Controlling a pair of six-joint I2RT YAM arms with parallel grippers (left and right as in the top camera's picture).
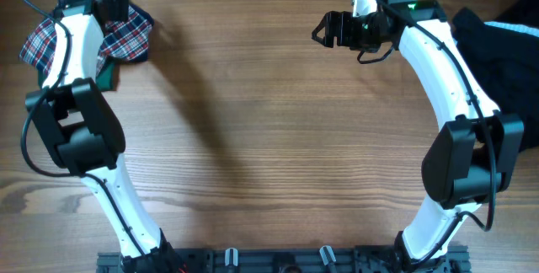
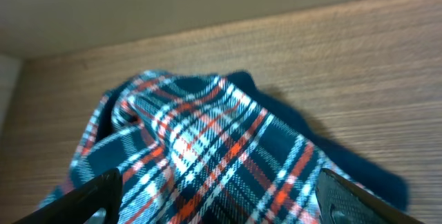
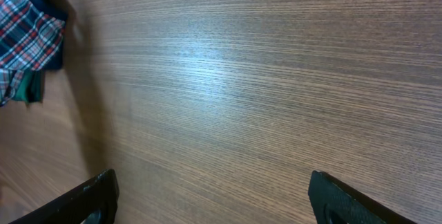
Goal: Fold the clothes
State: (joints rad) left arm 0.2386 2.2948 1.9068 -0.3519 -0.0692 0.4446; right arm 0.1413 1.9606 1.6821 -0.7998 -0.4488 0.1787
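Left wrist: plaid dress [image 2: 200, 141] bunched below wide-open jaws.
Nothing gripped: left gripper [image 2: 217, 186] hangs over it; right gripper [image 3: 214, 193] spreads wide above wooden table [image 3: 262, 79], dress far ahead-left of its jaws.

White arm links [image 1: 438, 62] with black joints [image 1: 80, 125], black cables [image 1: 24, 141], one green light [image 1: 410, 5].

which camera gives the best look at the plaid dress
The left wrist view: the plaid dress fills the lower frame close up, its crumpled folds and checks clear. Overhead shows the dress small at the far left, partly hidden by the left arm. The right wrist view catches only a strip at its left edge.
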